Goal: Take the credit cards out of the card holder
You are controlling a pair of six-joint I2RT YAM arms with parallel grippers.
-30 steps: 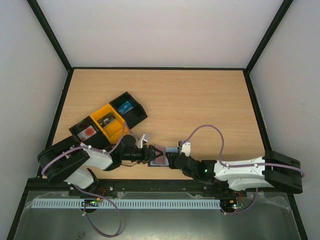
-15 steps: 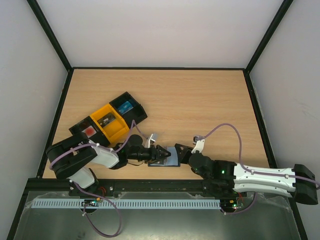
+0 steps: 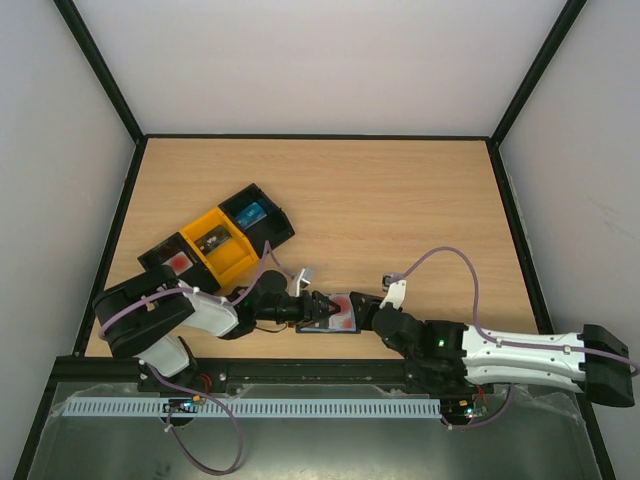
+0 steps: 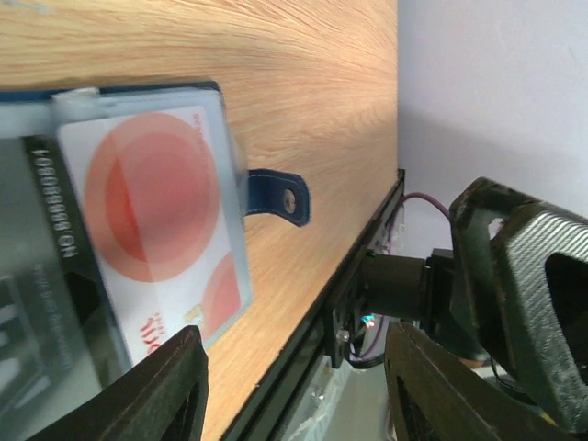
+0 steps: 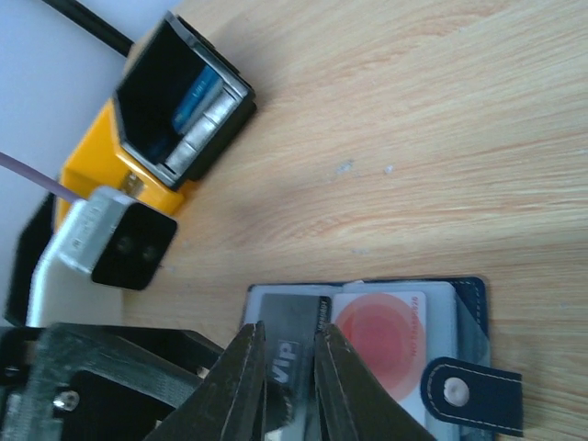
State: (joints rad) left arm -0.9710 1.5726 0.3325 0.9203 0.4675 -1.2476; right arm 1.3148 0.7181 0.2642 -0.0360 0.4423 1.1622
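Note:
The card holder [image 3: 328,326] lies open near the table's front edge, its tab clasp [image 4: 278,196] sticking out. A white card with a red round mark [image 3: 345,309] [image 4: 152,211] [image 5: 378,335] fills one panel, and a dark card [image 5: 294,308] marked VIP fills the other. My right gripper [image 3: 366,312] [image 5: 289,328] comes in from the right. Its jaws stand a narrow gap apart, tips at the holder's right edge, and the dark card's face shows between them. My left gripper [image 3: 312,306] [image 4: 294,386] is open at the holder's left end, with nothing between its fingers.
Three box trays stand in a row at the left: a black one [image 3: 255,213] holding something blue, a yellow one [image 3: 218,243], and a black one [image 3: 172,262] holding something red. The table's front rail [image 4: 317,322] runs just beside the holder.
The right arm has risen a little. Both grippers have shifted a little right. Half a second ago the holder showed grey-blue; now the red-marked card shows.

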